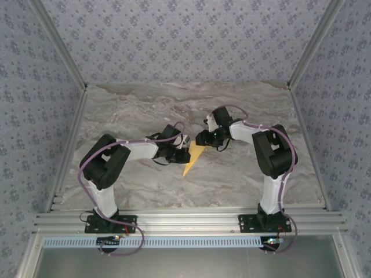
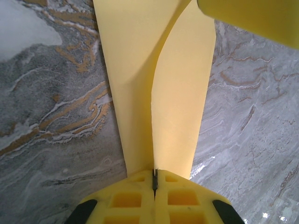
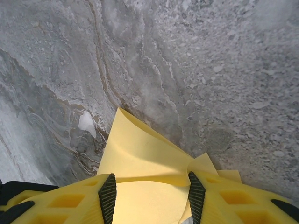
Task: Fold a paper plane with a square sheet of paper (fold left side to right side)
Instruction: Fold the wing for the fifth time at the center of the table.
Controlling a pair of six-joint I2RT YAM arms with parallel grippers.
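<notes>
Left jaws shut on paper [image 2: 135,70], anchoring it for folding. Right jaws half open, straddling its other end over surface [image 3: 210,70].

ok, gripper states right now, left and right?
Left gripper: shut, pinching the folded yellow paper.
Right gripper: open, paper lying between its fingers.
</notes>
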